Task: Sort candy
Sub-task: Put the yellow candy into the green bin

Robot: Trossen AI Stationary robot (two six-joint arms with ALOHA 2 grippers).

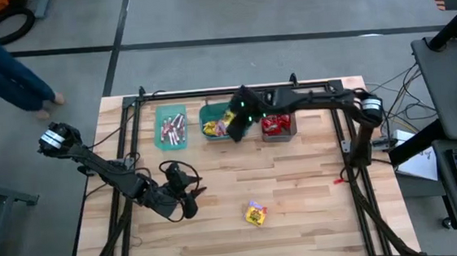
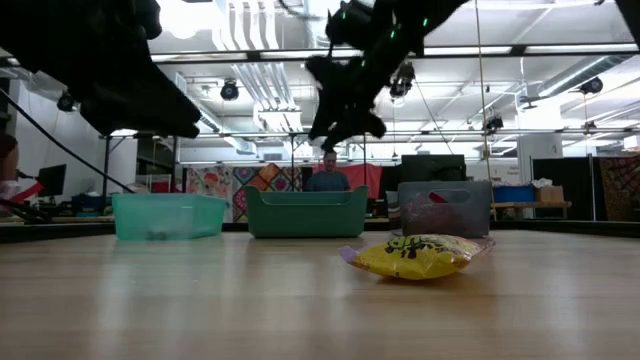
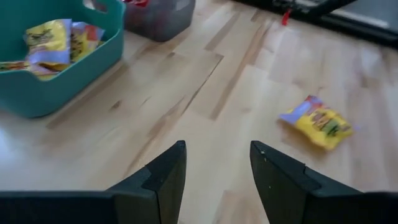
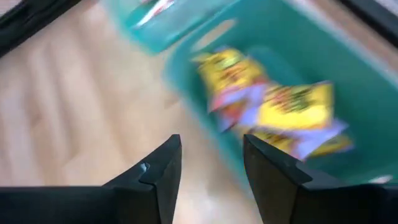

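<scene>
A pale wooden table [image 1: 299,196] with visible plank seams carries a black metal frame [image 1: 209,91] along its far and side edges. Three small plastic bins stand in a row at the far edge. The left one is a light teal bin [image 1: 171,126] holding thin pinkish sticks [image 1: 171,129]. The middle one is a deeper teal bin [image 1: 208,113] with smooth rounded walls and a handle cutout, holding crinkled yellow packets [image 4: 292,106] with purple ends. The right one is a grey-brown bin [image 1: 279,135] holding shiny red packets [image 1: 275,123].

The right gripper [image 1: 240,120] hangs over the right side of the middle bin, above the yellow packets. Its two dark, wedge-shaped fingers [image 4: 158,177] stand apart with nothing between them. In the low view it sits well above the bin rims.

The left gripper [image 1: 187,198] is well above the near left part of the table, pointing right across the bare boards. Its fingers [image 3: 163,180] are spread apart and empty.

One yellow packet [image 1: 256,214] lies alone on the wood, near the middle of the table towards the near edge, to the right of the left gripper and apart from it. Its wrapper is glossy and puffed, with flat crimped purple ends. Bare wood lies on every side of it, and a wide strip of open table separates it from the row of bins.

Beyond the table in the low view a person [image 2: 327,172] sits behind the middle bin.
</scene>
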